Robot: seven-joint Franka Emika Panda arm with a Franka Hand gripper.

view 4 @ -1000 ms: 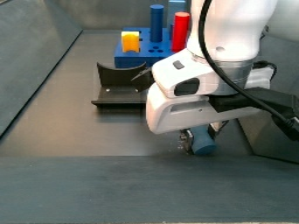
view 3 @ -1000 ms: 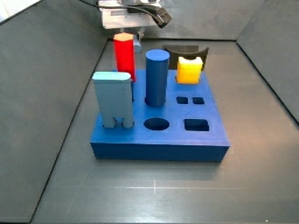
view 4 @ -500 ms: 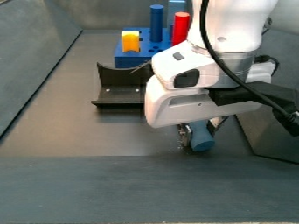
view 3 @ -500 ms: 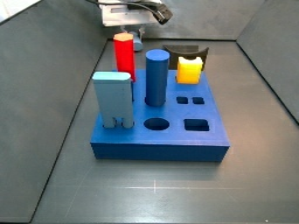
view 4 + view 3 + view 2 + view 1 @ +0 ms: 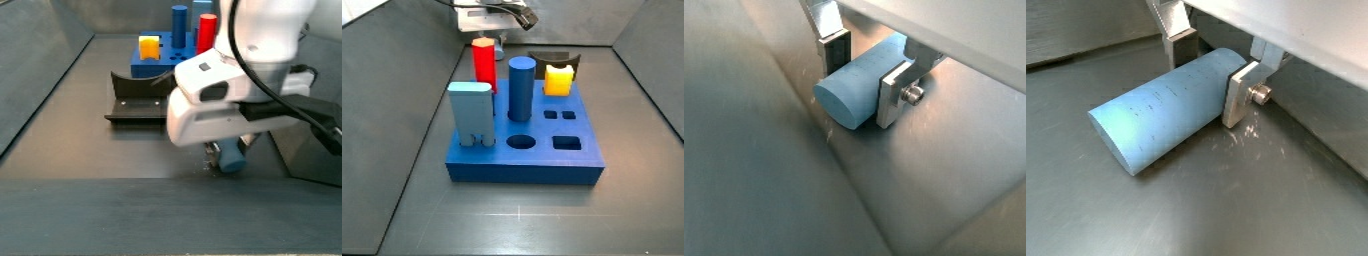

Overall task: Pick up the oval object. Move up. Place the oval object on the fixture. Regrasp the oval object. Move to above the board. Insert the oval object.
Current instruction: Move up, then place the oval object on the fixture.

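One board [image 5: 525, 152], four pegs standing in it: red [image 5: 484, 62], dark blue [image 5: 521, 88], yellow [image 5: 559, 79], light blue block [image 5: 470, 114]. One oval object [image 5: 1169, 107] between the pincer [image 5: 1213, 66] plates. One fixture [image 5: 134, 100]. Empty holes, perhaps four.

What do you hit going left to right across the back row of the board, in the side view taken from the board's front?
Red peg → blue round cylinder → yellow piece. The gripper is behind the red peg, beyond the board.

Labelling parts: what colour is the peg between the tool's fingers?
Pale grey-blue oval object, clearest in a wrist view, between the tool fingers.
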